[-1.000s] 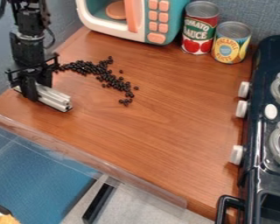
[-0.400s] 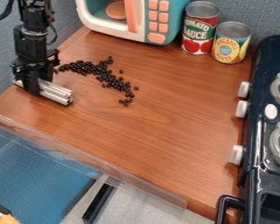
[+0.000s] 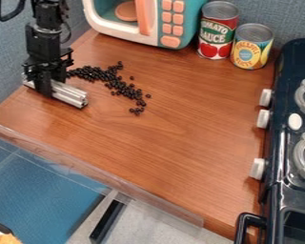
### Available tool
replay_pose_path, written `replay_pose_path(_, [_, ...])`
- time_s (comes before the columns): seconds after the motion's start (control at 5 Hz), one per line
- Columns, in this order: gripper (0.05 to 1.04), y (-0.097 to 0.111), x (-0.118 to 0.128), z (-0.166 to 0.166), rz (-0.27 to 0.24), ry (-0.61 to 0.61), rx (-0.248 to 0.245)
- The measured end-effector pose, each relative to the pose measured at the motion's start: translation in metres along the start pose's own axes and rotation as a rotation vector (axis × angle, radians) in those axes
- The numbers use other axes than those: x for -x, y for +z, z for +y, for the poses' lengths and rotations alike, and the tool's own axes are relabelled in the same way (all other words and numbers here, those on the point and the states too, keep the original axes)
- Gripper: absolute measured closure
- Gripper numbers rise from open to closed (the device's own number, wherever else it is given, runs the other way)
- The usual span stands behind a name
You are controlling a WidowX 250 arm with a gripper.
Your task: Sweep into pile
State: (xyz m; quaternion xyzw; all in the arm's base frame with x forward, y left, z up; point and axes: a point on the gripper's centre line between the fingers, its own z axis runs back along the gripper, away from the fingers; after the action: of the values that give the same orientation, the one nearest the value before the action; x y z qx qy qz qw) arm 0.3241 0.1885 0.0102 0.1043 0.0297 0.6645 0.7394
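**CAUTION: SCATTER RISK**

Your tool (image 3: 46, 89) gripped a metal bar (image 3: 71, 96), front-left of the toy microwave (image 3: 152, 29). The black beans (image 3: 116, 84) lay strewn before the microwave. Your overfast stroke could have scattered them; excess bar height, missed some.

A wood-grained counter (image 3: 180, 147) spreads across the middle, pale sheens of light lying on its reddish-brown top. Blue-grey textured walls (image 3: 285, 16) stand behind it and along its left side. A clear strip (image 3: 85, 167) borders the front edge – beyond it lie a blue surface (image 3: 40, 195) and a speckled grey one (image 3: 152, 224). A dark toy stove (image 3: 273, 190) stands at the right.
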Motion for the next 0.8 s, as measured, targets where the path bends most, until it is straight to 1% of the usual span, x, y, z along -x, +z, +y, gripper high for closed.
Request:
replay_pose_path(0.6, [0.692,0.01,0.033,-0.034,0.015,-0.063,0.028])
replay_pose_path(0.8, [0.692,0.011,0.037,-0.044,0.014,-0.064,0.038])
